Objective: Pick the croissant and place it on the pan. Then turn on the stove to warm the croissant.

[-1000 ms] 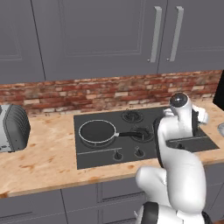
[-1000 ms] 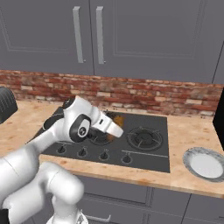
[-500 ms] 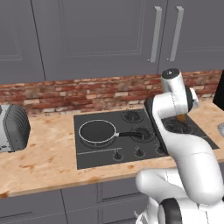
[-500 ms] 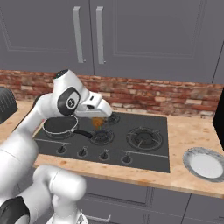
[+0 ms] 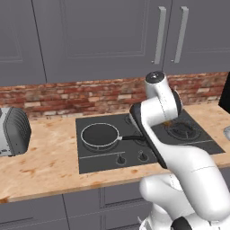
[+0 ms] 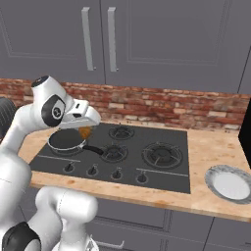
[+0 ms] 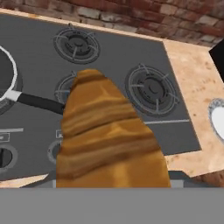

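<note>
My gripper is shut on the golden-brown croissant and holds it in the air over the black stove. The croissant hangs just right of the pan, above the far end of the black handle. Up close in the hand view, the croissant hides my fingertips; behind it lie the pan's rim at the left edge and its handle. From the left base camera the pan sits on the stove's front left burner, and my arm covers the hand.
A row of round knobs runs along the stove's front edge. A white plate lies on the wooden counter to the right. The ribbed toaster stands at the far left. Grey cabinets hang above the brick backsplash.
My arm has swung left across the stove with the croissant in its grip, from the right burners to beside the pan. The pan has stayed put.
</note>
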